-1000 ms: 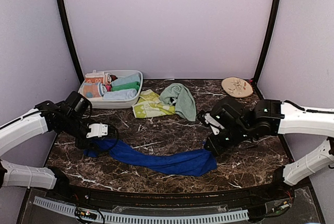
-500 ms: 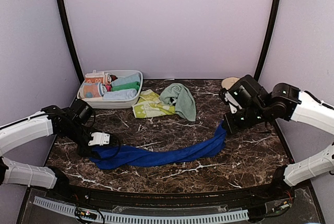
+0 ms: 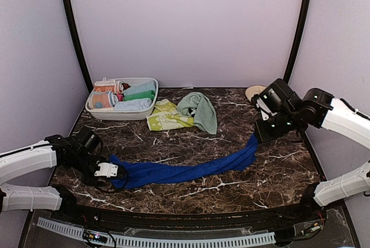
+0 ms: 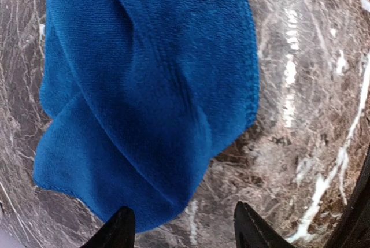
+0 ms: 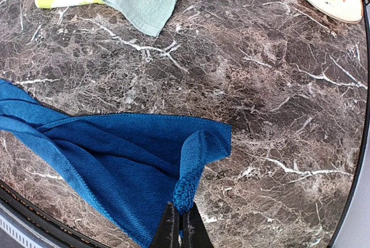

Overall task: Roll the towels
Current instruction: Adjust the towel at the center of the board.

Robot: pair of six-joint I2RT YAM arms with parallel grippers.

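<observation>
The long blue towel (image 3: 185, 173) lies stretched across the front of the marble table (image 3: 191, 138). My right gripper (image 3: 258, 135) is shut on its right corner and holds that end up off the table. In the right wrist view the pinched corner of the blue towel (image 5: 115, 150) rises into the shut right gripper (image 5: 180, 210). My left gripper (image 3: 110, 170) is open, low over the towel's left end. In the left wrist view the blue towel (image 4: 144, 86) lies just ahead of the left gripper (image 4: 182, 210), with its edge near the left fingertip. The mint green towel (image 3: 199, 109) lies crumpled at the back centre.
A yellow-green patterned towel (image 3: 165, 116) lies partly under the mint one. A white basin (image 3: 124, 115) of rolled cloths stands at the back left. The beige plate (image 3: 253, 91) sits at the back right, partly behind my right arm.
My right gripper rose and pulled the blue towel's corner back and to the right, stretching the towel out. My left gripper slid toward the near edge, to the towel's left end.
</observation>
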